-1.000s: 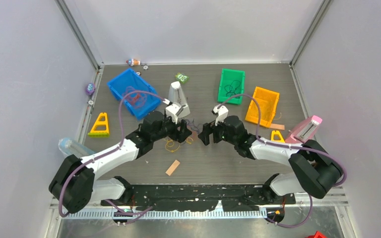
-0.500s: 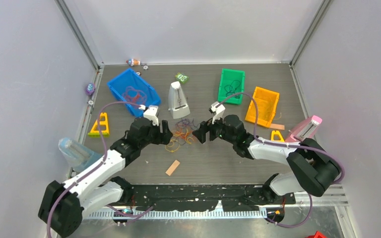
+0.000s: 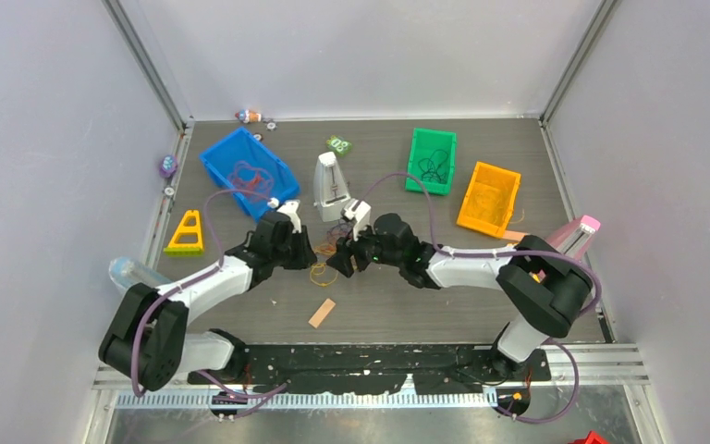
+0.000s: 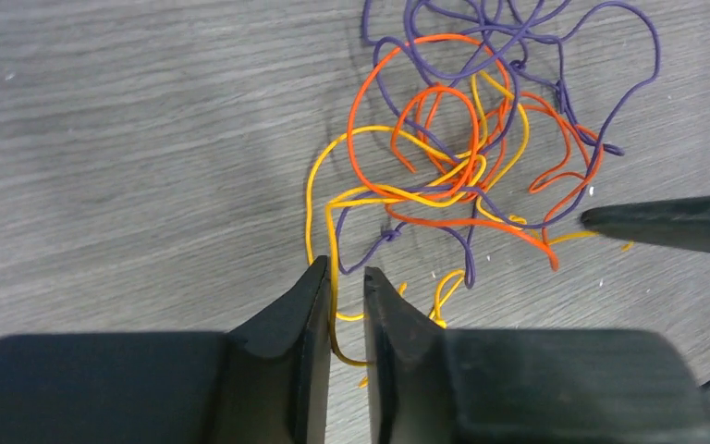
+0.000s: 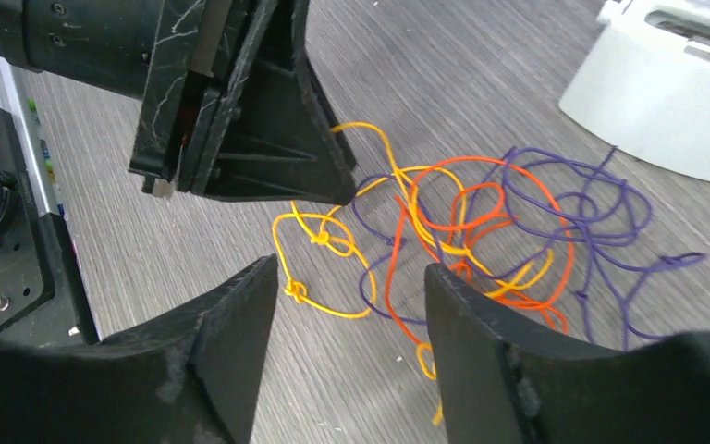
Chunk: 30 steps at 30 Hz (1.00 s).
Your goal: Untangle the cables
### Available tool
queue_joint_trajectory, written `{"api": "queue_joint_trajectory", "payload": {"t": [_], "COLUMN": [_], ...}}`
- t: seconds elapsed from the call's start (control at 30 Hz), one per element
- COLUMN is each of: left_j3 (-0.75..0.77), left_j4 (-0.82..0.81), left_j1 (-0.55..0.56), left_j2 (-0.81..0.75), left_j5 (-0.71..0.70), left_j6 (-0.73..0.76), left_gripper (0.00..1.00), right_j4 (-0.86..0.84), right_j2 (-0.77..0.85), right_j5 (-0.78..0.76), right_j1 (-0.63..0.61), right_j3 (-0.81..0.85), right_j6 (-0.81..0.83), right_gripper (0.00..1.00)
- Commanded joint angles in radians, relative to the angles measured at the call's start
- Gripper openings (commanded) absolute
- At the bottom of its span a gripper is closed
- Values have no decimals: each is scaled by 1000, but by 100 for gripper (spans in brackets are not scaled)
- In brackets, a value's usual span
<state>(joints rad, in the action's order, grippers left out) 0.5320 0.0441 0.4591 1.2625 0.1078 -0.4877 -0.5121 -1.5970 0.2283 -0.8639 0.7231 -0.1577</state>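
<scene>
In front of the white metronome (image 3: 331, 185), our left gripper (image 4: 344, 274) stands narrow around one yellow strand (image 4: 308, 203), not clamped; the cables (image 4: 462, 176), orange, yellow and purple, lie there in one snarl, so we judge nothing freed yet; our right gripper (image 5: 349, 270) hovers wide and empty above them

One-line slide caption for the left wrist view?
Left gripper, jaws narrowly apart, straddles a yellow cable at the edge of the orange, yellow and purple tangle on the table.
</scene>
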Motion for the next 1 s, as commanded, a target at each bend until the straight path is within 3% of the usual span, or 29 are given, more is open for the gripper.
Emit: {"api": "queue_joint_trajectory", "payload": {"t": [0.0,0.07,0.13,0.2,0.53,0.73,0.97], "left_j3": [70,88,91,91,164,266,446], "left_j4": [-74,-48,-13,20,242,319,392], "left_j1": [-7,-7,-7,-7,-36,-126,-173], "left_j2": [14,-9,-58,-124,-419,-468,-431], "left_j5": [35,36,26,3,-234,-263,-303], "left_j6": [11,41,56,72,111,137,171], "left_gripper": [6,0,0,0,0,0,0], "right_j4": [76,115,138,141,94,131,95], "right_j2": [-61,-85,-98,-87,163,308,388], "right_j5": [-65,-93,-127,-175,-659,-682,-637], "right_j1": [-29,-32,-32,-33,89,318,347], "right_j3": [97,127,144,137,-97,-240,-287], "right_j6": [33,28,11,-4,-198,-391,-363], "right_gripper": [59,47,25,9,5,5,5]}}
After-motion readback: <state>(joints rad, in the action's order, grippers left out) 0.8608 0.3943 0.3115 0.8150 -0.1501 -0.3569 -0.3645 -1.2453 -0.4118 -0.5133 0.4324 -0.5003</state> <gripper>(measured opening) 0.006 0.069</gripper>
